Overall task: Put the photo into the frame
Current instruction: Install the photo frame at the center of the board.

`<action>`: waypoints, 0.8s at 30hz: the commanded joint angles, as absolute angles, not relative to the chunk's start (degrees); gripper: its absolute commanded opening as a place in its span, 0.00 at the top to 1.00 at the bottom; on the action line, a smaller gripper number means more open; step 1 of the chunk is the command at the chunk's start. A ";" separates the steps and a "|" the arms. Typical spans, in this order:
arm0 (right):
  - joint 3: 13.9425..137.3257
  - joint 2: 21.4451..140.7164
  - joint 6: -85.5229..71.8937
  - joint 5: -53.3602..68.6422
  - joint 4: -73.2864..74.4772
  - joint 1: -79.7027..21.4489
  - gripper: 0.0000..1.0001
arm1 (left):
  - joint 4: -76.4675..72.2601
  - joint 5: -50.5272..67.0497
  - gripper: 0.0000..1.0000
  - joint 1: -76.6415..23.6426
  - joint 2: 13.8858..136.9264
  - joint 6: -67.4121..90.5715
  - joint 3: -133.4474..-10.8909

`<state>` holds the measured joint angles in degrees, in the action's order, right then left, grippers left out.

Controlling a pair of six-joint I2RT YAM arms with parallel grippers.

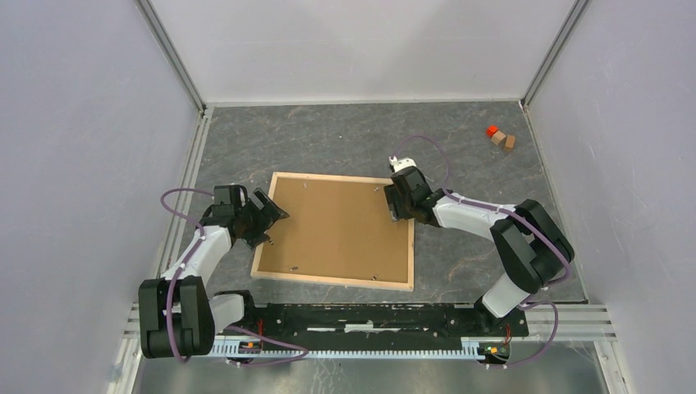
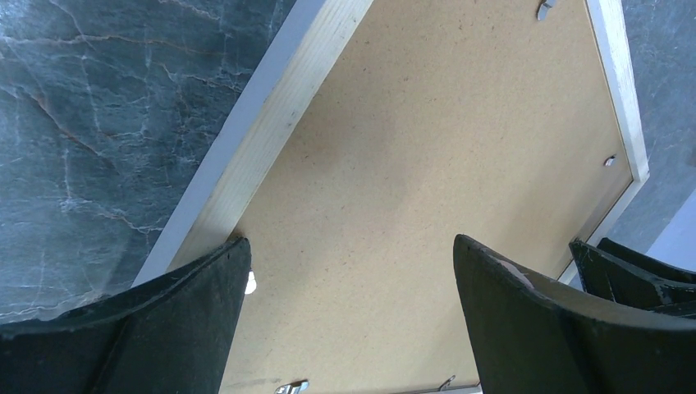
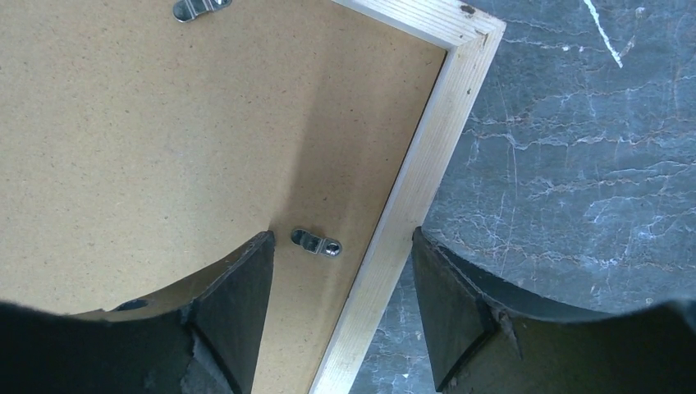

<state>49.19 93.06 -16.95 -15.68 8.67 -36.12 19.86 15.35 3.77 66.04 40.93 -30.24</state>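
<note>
The frame (image 1: 328, 280) lies face down on the table, its pale wood back up. A plain brown backing board (image 1: 341, 226) fills it. The photo is not in view. My left gripper (image 1: 269, 220) is open at the frame's left rail. In the left wrist view the gripper (image 2: 351, 246) has one finger at the rail (image 2: 271, 123) and the other over the board (image 2: 427, 148). My right gripper (image 1: 400, 205) is open at the right rail. In the right wrist view the gripper (image 3: 341, 238) straddles the rail (image 3: 418, 172), beside a metal clip (image 3: 316, 242).
Small metal turn clips sit on the board near its edges (image 2: 609, 162) (image 3: 199, 8). An orange block and wooden blocks (image 1: 501, 137) lie at the back right. Grey walls enclose the dark marbled table (image 1: 460, 139) on three sides.
</note>
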 commanded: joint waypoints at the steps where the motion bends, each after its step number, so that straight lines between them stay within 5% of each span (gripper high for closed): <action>1: 48.79 91.65 -15.11 -15.83 5.70 -35.83 0.32 | 20.94 15.06 0.00 4.04 66.53 41.91 -29.18; 9: 46.76 91.23 -14.60 -16.31 3.50 -35.38 0.47 | 20.48 15.30 0.00 4.78 66.69 42.14 -29.00; 24: 44.81 91.20 -13.03 -13.40 2.84 -35.36 0.45 | 19.94 15.82 0.00 5.17 66.85 42.22 -28.69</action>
<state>46.96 92.36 -14.61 -16.27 4.97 -35.44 19.38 16.75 4.73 66.06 40.93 -29.93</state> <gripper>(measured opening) 0.549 0.996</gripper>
